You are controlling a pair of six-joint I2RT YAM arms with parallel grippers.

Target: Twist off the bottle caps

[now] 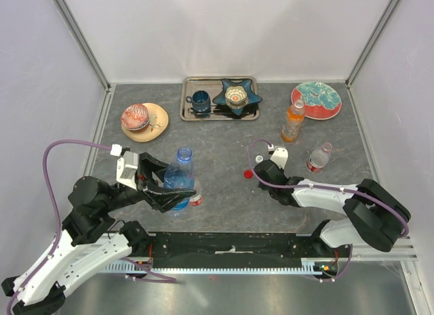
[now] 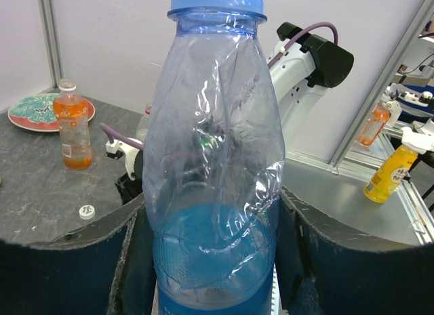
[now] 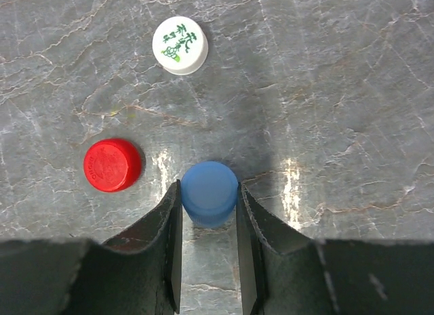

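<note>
My left gripper is shut on the lower body of the blue-tinted bottle, which stands upright with an open mouth. It fills the left wrist view between the fingers. My right gripper hangs low over the table centre. In the right wrist view the gripper is shut on the blue cap, its jaws touching both sides. A red cap lies just left of it, also in the top view. A white cap lies further away.
The orange bottle stands at the back right near a patterned plate. A clear red-labelled bottle is right of my right gripper; another lies beside the blue bottle. A metal tray holds a dark blue cup and a star-shaped dish.
</note>
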